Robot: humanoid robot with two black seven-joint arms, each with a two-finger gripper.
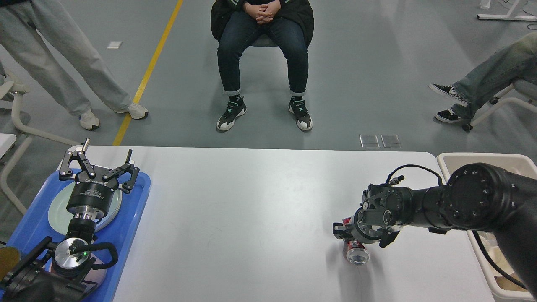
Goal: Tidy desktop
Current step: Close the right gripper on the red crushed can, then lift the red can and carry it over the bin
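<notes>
Reaching low across the white counter point(260, 209), our right fingers point(340, 230) clench a red can point(355, 253) lying there; our left fingers point(67, 165) hang spread above the blue tray point(126, 235).

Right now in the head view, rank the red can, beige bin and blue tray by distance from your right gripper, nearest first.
1. Red can: lying on its side on the desktop, directly under the right gripper.
2. Beige bin: off the right edge.
3. Blue tray: far left, under the left gripper.

Right end effector point(350, 235) hides can point(356, 254) body (grip perhaps closed).
</notes>
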